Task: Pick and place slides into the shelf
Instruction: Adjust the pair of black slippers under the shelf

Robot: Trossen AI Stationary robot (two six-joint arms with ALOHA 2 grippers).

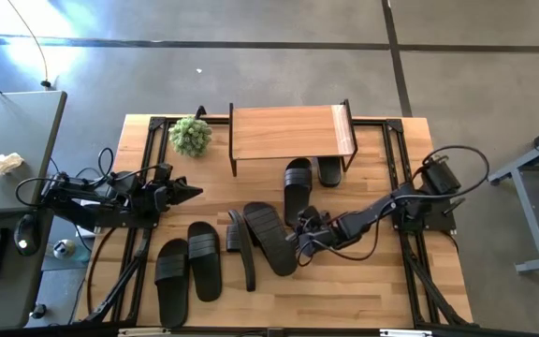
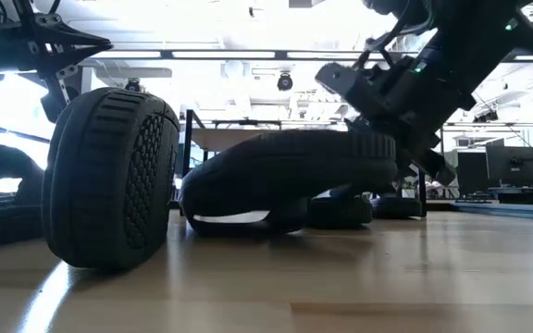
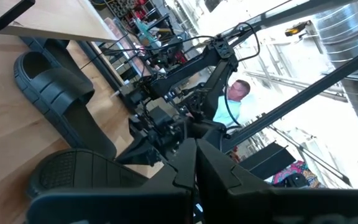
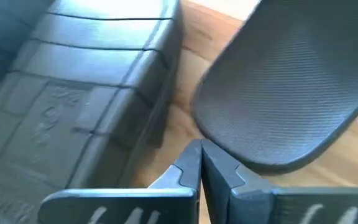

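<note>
Right gripper (image 1: 299,241), fingers closed and empty, sits low at mid-table against an overturned slide (image 1: 271,238), with another slide (image 1: 298,183) just beyond. Left gripper (image 1: 195,192), also closed, hovers near the plant (image 1: 191,136). Five slides lie before the shelf (image 1: 288,133); one (image 1: 329,170) sits beneath it.

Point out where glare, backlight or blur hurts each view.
High view: sun glare washes the floor at upper left; the shelf is evenly lit. Low view: bright ceiling lights backlight the upright slide, leaving it nearly a silhouette. Left wrist view: the background is blown out white. Right wrist view: the slide strap is blurred.
</note>
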